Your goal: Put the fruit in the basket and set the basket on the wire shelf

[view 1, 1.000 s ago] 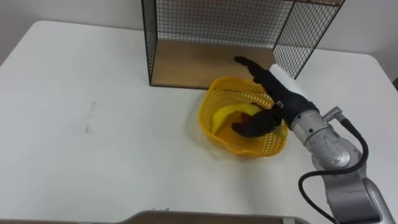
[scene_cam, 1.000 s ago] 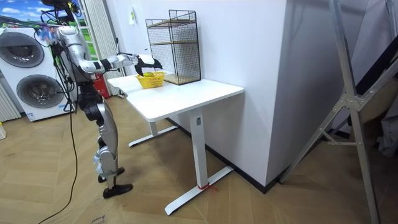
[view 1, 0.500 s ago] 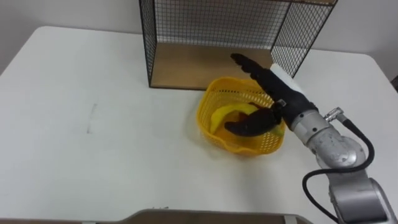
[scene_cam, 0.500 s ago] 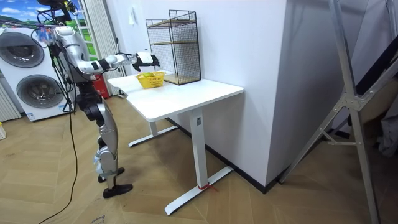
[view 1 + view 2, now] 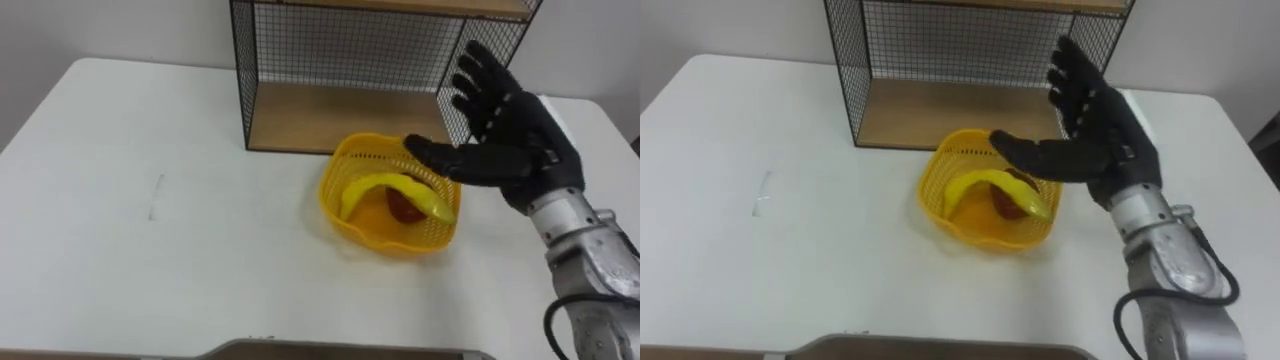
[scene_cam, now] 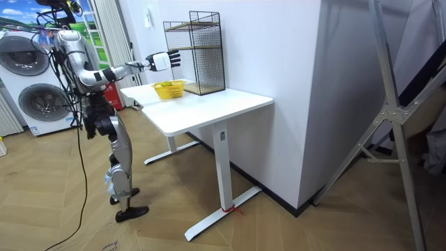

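White table (image 5: pixel 150 260), yellow basket (image 5: pixel 345 222), wire shelf (image 5: pixel 300 110)

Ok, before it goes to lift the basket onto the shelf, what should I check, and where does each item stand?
1. Fruit in: banana and red fruit lie inside the yellow basket: ok.
2. Basket upright on the table, just in front of the wire shelf: ok.
3. Shelf's lower board free where visible: ok.
4. Right hand open, holding nothing: ok.
5. Grip on the basket: none yet, not ok.
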### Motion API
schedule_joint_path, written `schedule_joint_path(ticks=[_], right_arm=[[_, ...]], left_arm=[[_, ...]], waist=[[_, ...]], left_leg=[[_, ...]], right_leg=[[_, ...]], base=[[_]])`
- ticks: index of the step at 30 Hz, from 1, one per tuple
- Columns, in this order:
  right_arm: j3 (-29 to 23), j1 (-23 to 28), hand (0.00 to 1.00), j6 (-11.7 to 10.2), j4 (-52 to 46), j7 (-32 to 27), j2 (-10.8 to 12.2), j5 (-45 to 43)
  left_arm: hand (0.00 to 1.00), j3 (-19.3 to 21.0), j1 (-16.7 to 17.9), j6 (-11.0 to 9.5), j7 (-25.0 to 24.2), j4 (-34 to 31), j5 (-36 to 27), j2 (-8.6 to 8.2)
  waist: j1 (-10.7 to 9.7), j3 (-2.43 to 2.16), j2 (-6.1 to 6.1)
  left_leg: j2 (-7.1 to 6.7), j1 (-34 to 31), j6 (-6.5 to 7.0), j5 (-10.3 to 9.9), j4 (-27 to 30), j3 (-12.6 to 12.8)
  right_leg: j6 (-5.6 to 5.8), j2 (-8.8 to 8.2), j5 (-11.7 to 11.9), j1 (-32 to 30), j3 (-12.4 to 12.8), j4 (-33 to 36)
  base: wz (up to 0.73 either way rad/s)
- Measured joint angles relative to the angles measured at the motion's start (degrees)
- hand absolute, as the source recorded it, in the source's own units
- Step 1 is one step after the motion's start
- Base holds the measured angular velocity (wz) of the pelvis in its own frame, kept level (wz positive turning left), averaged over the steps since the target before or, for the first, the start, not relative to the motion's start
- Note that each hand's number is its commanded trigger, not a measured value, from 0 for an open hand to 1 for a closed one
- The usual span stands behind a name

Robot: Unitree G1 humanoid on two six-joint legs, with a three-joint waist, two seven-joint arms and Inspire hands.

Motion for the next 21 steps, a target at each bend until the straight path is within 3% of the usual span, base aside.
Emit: schedule_joint_path(ticks=[2, 4, 7, 8, 12, 15, 16, 18, 21], right_arm=[[-1.65, 1.16, 0.0, -0.01, 0.01, -2.83, -0.04, 1.65], [-3.03, 2.55, 0.0, -0.03, 0.01, -6.82, -0.03, 1.58], [-3.23, 4.39, 0.0, -0.18, -0.02, -9.87, -0.02, 0.79], [-3.21, 5.71, 0.0, -0.18, 0.01, -10.72, 0.09, -0.13], [-3.35, 9.6, 0.0, -1.72, 0.02, -14.25, 1.03, -1.1], [-3.56, 11.53, 0.0, -2.25, 0.01, -16.38, 1.61, -1.87], [-4.0, 11.56, 0.0, -2.6, 0.06, -17.15, 2.82, -2.35], [-3.99, 11.58, 0.0, -3.6, 0.11, -17.43, 4.21, -2.4], [-3.94, 11.52, 0.0, -5.55, 0.45, -18.28, 4.41, -3.0]], left_arm=[[0.0, 3.39, 0.32, -0.58, 5.22, -2.55, -2.9, 0.04], [0.0, 4.71, 0.29, -1.73, 11.94, -9.62, -5.2, -0.38], [0.0, 5.52, -0.17, -2.56, 18.03, -18.34, -4.83, -0.55], [0.0, 5.61, 0.08, -2.94, 21.2, -24.57, -4.55, -0.65], [0.0, 5.14, -0.2, -6.4, 30.38, -44.89, 1.93, -1.33], [0.0, 4.39, -0.31, -7.46, 35.4, -57.01, 8.06, -1.55], [0.0, 3.61, -0.42, -7.74, 36.59, -61.18, 11.57, -1.68], [0.0, 2.2, -0.27, -8.72, 37.66, -65.55, 15.49, -1.72], [0.0, 1.17, -1.62, -9.16, 38.89, -70.71, 19.26, -1.72]], waist=[[-0.03, -0.01, 0.95], [-0.24, -0.04, 1.95], [-0.02, -0.21, 2.19], [0.23, -0.21, 2.25], [1.25, -0.59, 2.07], [1.07, -0.58, 1.93], [1.04, -0.47, 1.8], [0.85, -0.42, 1.91], [0.37, -0.27, 2.05]], left_leg=[[-0.06, 0.23, 0.01, 0.0, -0.12, -0.05], [-0.16, 0.11, -0.01, 0.08, -0.06, -0.22], [-0.19, -0.14, -0.1, 0.26, -0.08, -0.22], [-0.18, -0.19, -0.14, 0.32, -0.09, -0.24], [-0.17, -0.79, -0.06, 0.37, -0.1, 0.19], [-0.35, -0.67, -0.02, 0.37, -0.19, 0.11], [-0.36, -0.72, -0.01, 0.37, -0.18, 0.04], [-0.33, -0.64, 0.0, 0.36, -0.17, 0.03], [-0.62, -0.71, -0.01, 0.37, 0.07, -0.21]], right_leg=[[0.05, -0.06, -0.03, 0.15, -0.06, 0.02], [0.11, -0.16, -0.07, 0.02, -0.1, 0.1], [0.1, -0.15, -0.07, -0.25, 0.08, 0.11], [0.1, -0.13, -0.07, -0.27, 0.07, 0.07], [0.12, -0.25, -0.09, -1.75, 0.06, 1.28], [0.13, -0.34, -0.09, -1.58, -0.11, 1.09], [0.13, -0.32, -0.09, -1.62, -0.03, 1.04], [0.13, -0.25, -0.09, -1.57, 0.1, 0.98], [0.13, -0.23, -0.09, -1.59, -0.03, 0.9]], base=[[0.0], [0.0], [0.0], [0.0], [-0.07], [-0.01], [0.0], [0.0], [0.03]])
